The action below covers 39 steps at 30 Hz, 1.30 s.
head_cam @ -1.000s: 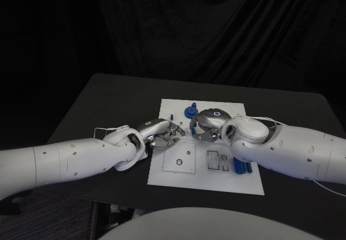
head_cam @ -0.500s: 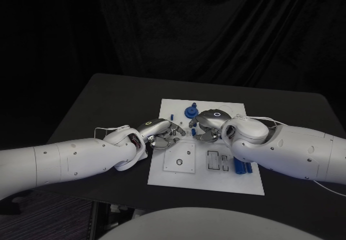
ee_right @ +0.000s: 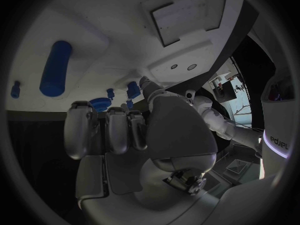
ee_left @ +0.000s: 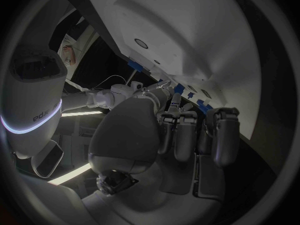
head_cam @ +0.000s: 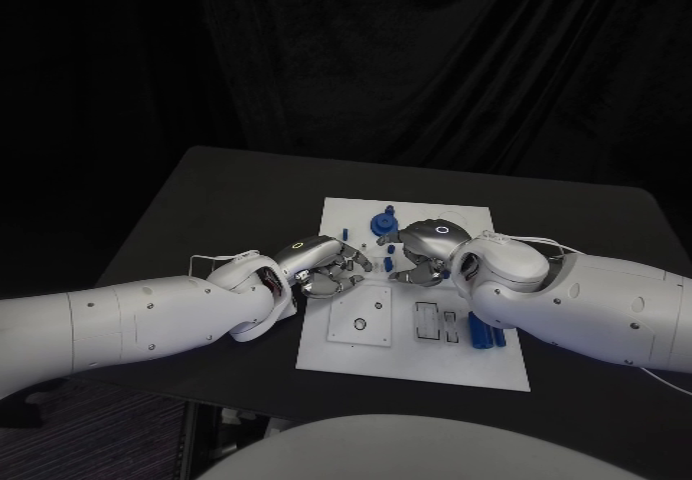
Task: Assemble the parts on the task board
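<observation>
The white task board (head_cam: 421,345) lies in the middle of the black table. My left hand (head_cam: 326,267) hovers at the board's left edge with its fingers (ee_left: 187,132) curled in and nothing visible in them. My right hand (head_cam: 421,248) is over the board's far half, fingers (ee_right: 115,130) curled. A small blue part (head_cam: 387,260) sits between the two hands, close to the right thumb (ee_right: 149,85); whether it is pinched is unclear. A round blue part with a peg (head_cam: 382,222) stands just beyond the hands. Blue bars (head_cam: 485,331) lie at the board's right side.
A small blue peg (head_cam: 343,234) stands near the board's far left edge. A grey square plate (head_cam: 359,323) and slotted recesses (head_cam: 433,322) fill the board's near half. A long blue cylinder (ee_right: 55,67) appears in the right wrist view. Black table (head_cam: 216,200) surrounds the board.
My right hand has shifted slightly right and away from the left hand. The left hand has barely moved.
</observation>
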### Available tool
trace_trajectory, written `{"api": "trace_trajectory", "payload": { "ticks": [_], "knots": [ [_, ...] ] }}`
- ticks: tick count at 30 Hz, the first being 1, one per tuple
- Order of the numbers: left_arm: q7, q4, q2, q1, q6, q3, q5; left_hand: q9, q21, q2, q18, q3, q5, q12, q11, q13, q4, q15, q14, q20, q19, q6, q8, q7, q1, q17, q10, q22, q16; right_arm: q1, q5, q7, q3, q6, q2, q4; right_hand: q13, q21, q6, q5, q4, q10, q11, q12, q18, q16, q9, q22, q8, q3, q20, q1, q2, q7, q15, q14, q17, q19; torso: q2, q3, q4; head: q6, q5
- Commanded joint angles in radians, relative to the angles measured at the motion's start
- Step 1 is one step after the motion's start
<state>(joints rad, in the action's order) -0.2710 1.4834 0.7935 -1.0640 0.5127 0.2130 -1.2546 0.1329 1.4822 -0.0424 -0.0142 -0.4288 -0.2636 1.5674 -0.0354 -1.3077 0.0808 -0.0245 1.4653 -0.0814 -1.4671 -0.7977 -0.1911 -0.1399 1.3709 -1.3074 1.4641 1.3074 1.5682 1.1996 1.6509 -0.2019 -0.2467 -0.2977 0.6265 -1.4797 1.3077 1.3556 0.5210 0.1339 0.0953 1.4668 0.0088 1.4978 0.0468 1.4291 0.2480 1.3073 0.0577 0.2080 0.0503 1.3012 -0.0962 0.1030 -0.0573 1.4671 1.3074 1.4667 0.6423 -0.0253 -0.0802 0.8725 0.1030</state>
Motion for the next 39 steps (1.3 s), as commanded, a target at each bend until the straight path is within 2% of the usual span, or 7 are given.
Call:
{"api": "trace_trajectory", "payload": {
  "ticks": [1, 8, 17, 21, 25, 31, 39],
  "knots": [
    [-0.066, 0.014, 0.006, 0.001, 0.076, -0.001, 0.001, 0.003, 0.008, 0.003, -0.006, 0.041, 0.016, 0.003, -0.012, -0.263, 0.043, 0.013, 0.105, -0.013, -0.062, -0.006, -0.008, -0.003, -0.034, -0.263, 0.107, 0.236, 0.003, 0.004, 0.002, 0.042, 0.002, -0.116, 0.021, -0.030, 0.169, 0.006, 0.006, -0.007, 0.009, 0.030, -0.008, 0.005, 0.001, 0.005, -0.005, 0.200, 0.001, -0.008, -0.005, -0.001, -0.009, -0.002, -0.008, 0.063, 0.061, 0.026, 0.000, 0.0004, 0.0007, 0.000, -0.001],
    [-0.053, 0.052, 0.028, -0.013, 0.118, -0.001, 0.003, 0.006, 0.019, 0.019, -0.003, 0.140, 0.035, 0.003, -0.028, -0.263, 0.160, 0.026, 0.105, -0.025, -0.069, -0.023, -0.025, -0.007, -0.086, -0.263, 0.107, 0.240, 0.003, 0.055, -0.003, 0.100, 0.004, -0.225, 0.068, -0.100, 0.176, 0.025, 0.024, -0.023, 0.050, 0.037, -0.008, 0.010, -0.003, 0.016, -0.015, 0.206, 0.005, -0.027, -0.006, -0.006, -0.012, -0.003, -0.009, 0.067, 0.075, 0.034, -0.001, 0.0006, 0.0005, 0.000, -0.014],
    [-0.008, 0.040, 0.025, -0.107, 0.063, -0.001, -0.033, 0.033, 0.022, 0.036, -0.003, 0.173, 0.059, 0.003, -0.013, -0.263, 0.196, 0.014, 0.105, -0.017, -0.071, -0.064, -0.078, 0.011, -0.013, -0.263, 0.107, 0.240, 0.003, 0.155, -0.030, 0.122, 0.003, -0.245, 0.161, -0.178, 0.186, 0.038, 0.090, -0.014, 0.064, 0.045, -0.007, 0.018, -0.006, 0.021, -0.011, 0.210, 0.019, -0.026, -0.007, 0.019, 0.001, -0.001, -0.008, 0.068, 0.082, 0.040, -0.004, 0.0057, 0.0061, 0.000, -0.028],
    [-0.024, 0.004, 0.013, -0.132, -0.001, -0.001, -0.042, 0.038, 0.018, 0.042, -0.004, 0.182, 0.042, 0.003, -0.016, -0.263, 0.201, 0.017, 0.105, -0.018, -0.068, -0.049, -0.081, 0.007, 0.002, -0.263, 0.107, 0.239, 0.003, 0.168, -0.032, 0.117, 0.001, -0.239, 0.189, -0.174, 0.186, 0.039, 0.099, -0.005, 0.062, 0.045, -0.006, 0.018, -0.006, 0.021, -0.013, 0.210, 0.021, -0.024, -0.006, 0.029, 0.007, 0.002, -0.007, 0.068, 0.082, 0.040, -0.011, 0.0085, 0.0069, 0.000, -0.037],
    [-0.036, -0.051, -0.012, -0.148, -0.039, -0.001, -0.044, 0.044, 0.015, 0.055, -0.005, 0.183, 0.006, 0.003, -0.016, -0.263, 0.203, 0.017, 0.105, -0.019, -0.067, -0.040, -0.088, 0.006, 0.023, -0.263, 0.107, 0.238, 0.003, 0.174, -0.046, 0.115, 0.000, -0.236, 0.212, -0.155, 0.185, 0.038, 0.106, 0.003, 0.060, 0.044, -0.005, 0.017, -0.006, 0.021, -0.015, 0.210, 0.021, -0.022, -0.005, 0.036, 0.011, 0.003, -0.006, 0.068, 0.082, 0.039, -0.021, 0.0162, 0.0232, 0.000, -0.034],
    [-0.013, -0.103, -0.052, -0.160, -0.080, -0.001, 0.017, 0.052, 0.019, 0.086, -0.004, 0.193, -0.001, 0.003, -0.018, -0.263, 0.212, 0.019, 0.105, -0.021, -0.068, -0.041, -0.102, 0.006, 0.001, -0.263, 0.107, 0.240, 0.003, 0.177, -0.061, 0.115, 0.000, -0.243, 0.233, -0.133, 0.188, 0.039, 0.149, 0.009, 0.062, 0.046, -0.001, 0.020, -0.006, 0.022, -0.010, 0.210, 0.030, -0.018, -0.003, 0.044, 0.025, 0.008, -0.004, 0.068, 0.083, 0.040, -0.032, 0.0254, 0.0303, 0.000, -0.038],
    [0.265, -0.093, -0.102, -0.213, -0.269, -0.001, 0.163, 0.142, 0.027, 0.116, -0.002, 0.284, 0.050, 0.003, 0.014, -0.263, 0.213, -0.007, 0.105, -0.001, -0.073, -0.119, -0.215, 0.047, -0.139, -0.263, 0.107, 0.242, 0.003, 0.178, -0.065, 0.109, -0.001, -0.241, 0.255, -0.121, 0.193, 0.041, 0.203, 0.016, 0.064, 0.050, 0.004, 0.024, -0.007, 0.022, -0.011, 0.211, 0.047, -0.020, 0.001, 0.048, 0.038, 0.014, 0.001, 0.068, 0.082, 0.040, -0.045, 0.0341, 0.0374, 0.000, -0.039]
  ]
}}
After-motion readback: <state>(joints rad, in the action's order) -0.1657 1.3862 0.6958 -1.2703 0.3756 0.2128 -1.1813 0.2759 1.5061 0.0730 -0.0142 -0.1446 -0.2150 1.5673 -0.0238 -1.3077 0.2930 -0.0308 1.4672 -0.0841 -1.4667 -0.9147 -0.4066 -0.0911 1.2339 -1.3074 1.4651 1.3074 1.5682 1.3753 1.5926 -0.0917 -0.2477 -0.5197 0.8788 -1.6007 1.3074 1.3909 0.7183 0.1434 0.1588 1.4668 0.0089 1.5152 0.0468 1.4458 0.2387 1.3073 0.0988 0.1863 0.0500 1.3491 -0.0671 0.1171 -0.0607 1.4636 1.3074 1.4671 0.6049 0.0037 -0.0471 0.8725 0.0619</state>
